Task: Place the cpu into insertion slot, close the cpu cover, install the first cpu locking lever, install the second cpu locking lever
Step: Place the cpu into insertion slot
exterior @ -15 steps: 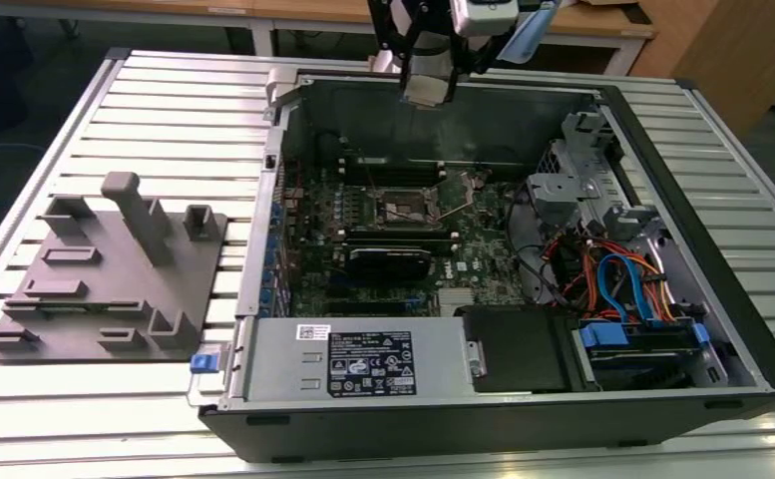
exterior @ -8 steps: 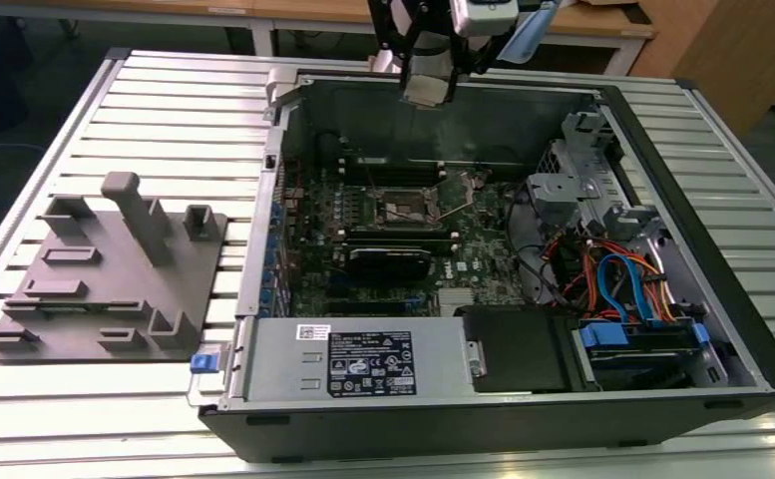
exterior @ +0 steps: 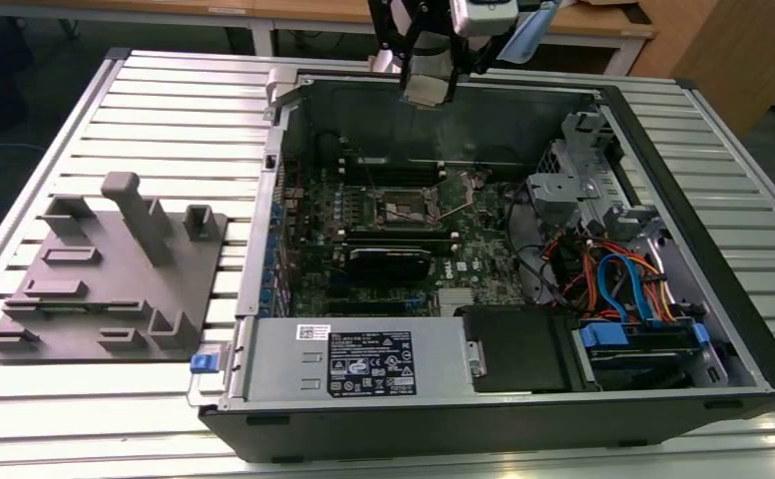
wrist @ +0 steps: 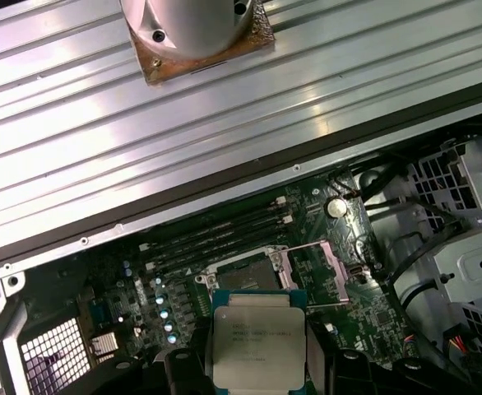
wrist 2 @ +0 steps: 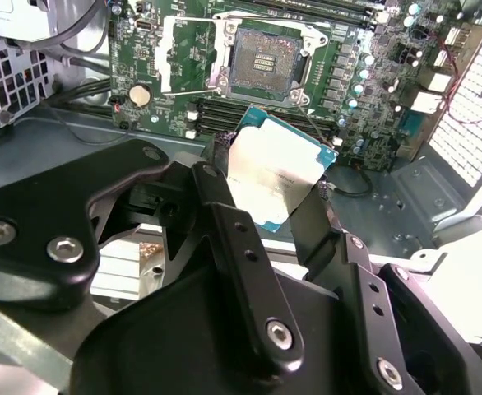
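Note:
My gripper [exterior: 427, 88] hangs above the back wall of the open computer case, shut on the cpu [exterior: 427, 95], a small square chip with a silver top. In both wrist views the cpu [wrist 2: 278, 169] [wrist: 257, 346] sits between the black fingers [wrist 2: 220, 206], well above the board. The insertion slot [wrist 2: 263, 64] [wrist: 239, 271] [exterior: 405, 207] lies bare, a dark square socket on the green motherboard. The cpu cover [wrist 2: 175, 53] [wrist: 330, 267] is swung open to one side of the socket. Thin wire locking levers [wrist 2: 200, 94] stand unlatched along the socket.
A black heatsink block [exterior: 387, 261] lies on the board near the socket. The power supply [exterior: 347, 364] fills the case's near end, with cables [exterior: 620, 279] and drive cages on the exterior view's right. A grey fixture plate [exterior: 108, 269] rests on the slatted table at the left.

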Robot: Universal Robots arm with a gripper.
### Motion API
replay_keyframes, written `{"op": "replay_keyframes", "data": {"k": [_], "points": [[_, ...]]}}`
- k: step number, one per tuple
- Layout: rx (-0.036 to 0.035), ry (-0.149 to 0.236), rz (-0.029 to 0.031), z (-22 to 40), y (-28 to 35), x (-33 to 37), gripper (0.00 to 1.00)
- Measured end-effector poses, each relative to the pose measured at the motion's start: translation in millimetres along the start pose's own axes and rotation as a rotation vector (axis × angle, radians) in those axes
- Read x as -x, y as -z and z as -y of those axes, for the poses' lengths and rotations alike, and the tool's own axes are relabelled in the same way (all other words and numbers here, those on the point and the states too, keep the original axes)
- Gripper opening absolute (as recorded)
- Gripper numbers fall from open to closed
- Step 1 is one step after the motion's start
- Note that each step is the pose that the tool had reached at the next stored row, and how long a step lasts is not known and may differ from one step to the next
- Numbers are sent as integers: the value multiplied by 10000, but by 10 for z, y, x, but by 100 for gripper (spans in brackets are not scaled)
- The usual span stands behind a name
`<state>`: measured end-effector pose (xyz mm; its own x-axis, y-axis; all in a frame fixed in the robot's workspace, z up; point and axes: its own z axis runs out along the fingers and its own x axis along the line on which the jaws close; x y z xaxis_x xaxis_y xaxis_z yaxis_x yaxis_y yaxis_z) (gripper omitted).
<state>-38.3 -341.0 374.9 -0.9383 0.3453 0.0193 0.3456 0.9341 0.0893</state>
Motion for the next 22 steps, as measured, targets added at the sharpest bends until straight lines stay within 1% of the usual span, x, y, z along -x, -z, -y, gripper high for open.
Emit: {"op": "replay_keyframes", "data": {"k": [2, 4, 10, 11, 22], "points": [[-2, -111, 11, 1, 0, 0, 54], [-7, -323, 34, 0, -1, 0, 54], [-13, -1306, 130, 1, -6, 0, 54], [-12, -1405, 138, 1, -6, 1, 54], [-10, -1423, 140, 0, -6, 0, 54]]}}
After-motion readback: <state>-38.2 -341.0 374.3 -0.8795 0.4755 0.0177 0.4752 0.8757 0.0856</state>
